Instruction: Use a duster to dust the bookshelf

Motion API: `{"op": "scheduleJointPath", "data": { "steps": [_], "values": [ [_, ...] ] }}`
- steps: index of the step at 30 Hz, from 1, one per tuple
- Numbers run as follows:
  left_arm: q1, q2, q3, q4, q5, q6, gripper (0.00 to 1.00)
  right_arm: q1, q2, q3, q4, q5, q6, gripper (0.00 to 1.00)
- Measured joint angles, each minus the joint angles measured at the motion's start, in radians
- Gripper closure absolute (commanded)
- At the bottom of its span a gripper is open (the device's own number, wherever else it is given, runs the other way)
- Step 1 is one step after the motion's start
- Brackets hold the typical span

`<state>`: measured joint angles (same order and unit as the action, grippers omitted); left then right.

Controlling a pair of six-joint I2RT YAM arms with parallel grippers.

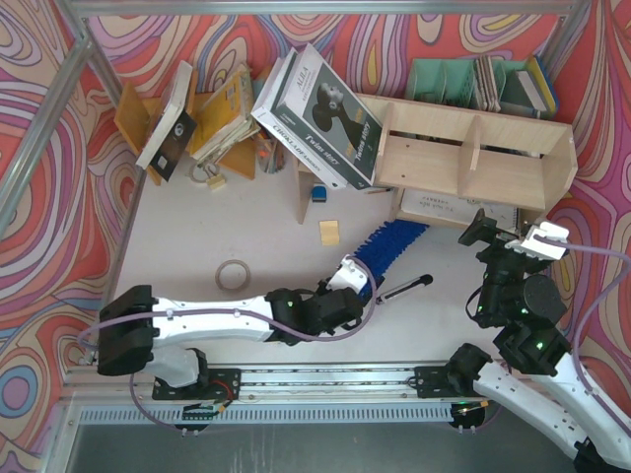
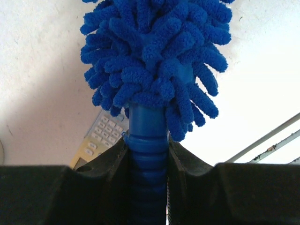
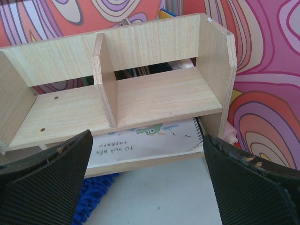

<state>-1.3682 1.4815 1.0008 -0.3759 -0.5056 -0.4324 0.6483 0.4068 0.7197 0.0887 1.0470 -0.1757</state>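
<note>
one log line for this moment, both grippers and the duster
left gripper: shut on duster handle | duster head: pointing toward bookshelf | right gripper: open, empty, facing bookshelf

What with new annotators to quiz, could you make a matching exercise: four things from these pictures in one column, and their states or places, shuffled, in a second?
Column one:
1. duster
2. left tool
3. right tool
4. tape roll

Column two:
A. open, facing the bookshelf
B. lying alone on the table
C. blue, fluffy head pointing toward the bookshelf
D. shut on the duster's handle

Pairs: 1-C, 2-D, 3-A, 4-B.
</note>
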Motion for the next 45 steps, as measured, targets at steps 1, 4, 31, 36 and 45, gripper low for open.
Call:
{"op": "scheduleJointPath", "data": {
  "steps": [1, 4, 31, 36, 45],
  "values": [
    [0.000, -0.019, -0.013, -0.013, 0.002, -0.018, 1.00, 0.000, 0.000, 0.000, 0.000, 0.000, 0.000, 0.11],
    [0.000, -0.038, -0.030, -0.019, 0.028, -0.046, 1.00, 0.000, 0.000, 0.000, 0.000, 0.000, 0.000, 0.11],
    [0.004, -0.057, 0.022, -0.043, 0.003, 0.011, 1.00, -0.002, 0.010, -0.001, -0.004, -0.009, 0.024, 0.11],
    [0.005, -0.021, 0.020, -0.041, 0.005, 0.025, 1.00, -0.008, 0.027, -0.001, -0.004, -0.011, 0.027, 0.11],
    [0.005, 0.123, 0.037, -0.026, 0.050, -0.014, 1.00, -0.013, 0.043, -0.001, -0.014, -0.014, 0.035, 0.11]
  ]
}}
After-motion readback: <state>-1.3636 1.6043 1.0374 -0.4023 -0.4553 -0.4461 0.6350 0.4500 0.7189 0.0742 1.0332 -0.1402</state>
